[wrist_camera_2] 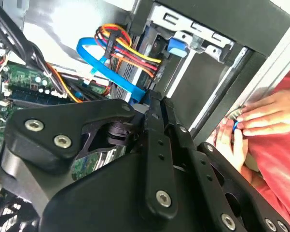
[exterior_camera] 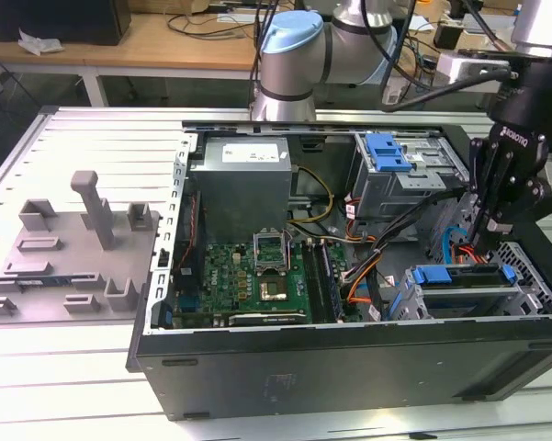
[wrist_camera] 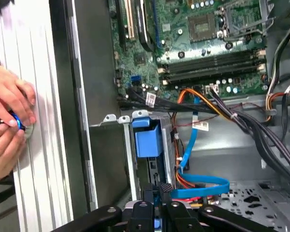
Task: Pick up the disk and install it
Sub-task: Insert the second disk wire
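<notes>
In the exterior view the gripper (exterior_camera: 485,241) hangs inside the open computer case (exterior_camera: 349,354), its fingers drawn nearly together, most likely with something thin between them. The disk (exterior_camera: 459,287) lies just below the gripper, seated in the drive cage with its blue bracket on top. In the first wrist view the blue bracket (wrist_camera: 147,140) stands ahead of the fingertips, and a person's hands (wrist_camera: 7,121) rest on the slatted worktop (wrist_camera: 34,159) outside the case wall. The second wrist view adds a blue cable (wrist_camera_2: 111,72) looping beyond the gripper.
</notes>
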Robot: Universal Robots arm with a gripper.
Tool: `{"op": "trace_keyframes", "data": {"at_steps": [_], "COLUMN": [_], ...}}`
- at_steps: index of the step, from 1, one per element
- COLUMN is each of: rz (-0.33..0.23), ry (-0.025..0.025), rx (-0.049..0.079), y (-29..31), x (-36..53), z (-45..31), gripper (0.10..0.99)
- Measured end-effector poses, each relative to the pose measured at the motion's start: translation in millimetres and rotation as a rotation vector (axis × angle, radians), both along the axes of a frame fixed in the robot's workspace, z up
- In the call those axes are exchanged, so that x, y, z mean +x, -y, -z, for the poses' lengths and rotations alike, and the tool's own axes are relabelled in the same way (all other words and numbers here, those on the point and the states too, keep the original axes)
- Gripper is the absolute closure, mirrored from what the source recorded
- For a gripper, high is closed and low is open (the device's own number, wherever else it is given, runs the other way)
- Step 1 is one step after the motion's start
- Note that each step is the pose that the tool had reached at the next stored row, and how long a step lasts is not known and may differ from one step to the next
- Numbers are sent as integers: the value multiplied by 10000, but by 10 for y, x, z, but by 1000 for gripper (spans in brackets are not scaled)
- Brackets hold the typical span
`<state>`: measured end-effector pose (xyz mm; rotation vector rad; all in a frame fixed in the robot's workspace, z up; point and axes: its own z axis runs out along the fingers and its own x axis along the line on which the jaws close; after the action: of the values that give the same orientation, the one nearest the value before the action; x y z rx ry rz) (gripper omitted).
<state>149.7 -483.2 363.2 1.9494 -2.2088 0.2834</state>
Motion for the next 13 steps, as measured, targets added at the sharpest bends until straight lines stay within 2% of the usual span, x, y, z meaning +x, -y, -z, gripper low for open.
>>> {"op": "trace_keyframes", "data": {"at_steps": [2, 3, 5, 6, 7, 10, 13], "rz": [2, 2, 0, 1, 3, -12, -157], "ry": [21, 21, 21, 21, 21, 20, -8], "rx": [259, 516, 884, 1193, 1434, 1462, 1455], "y": [19, 30, 58, 87, 117, 128, 128], "x": [-4, -11, -14, -15, -18, -20, -19], "z": [1, 1, 2, 2, 3, 5, 5], "gripper": [925, 925, 925, 925, 925, 925, 925]}}
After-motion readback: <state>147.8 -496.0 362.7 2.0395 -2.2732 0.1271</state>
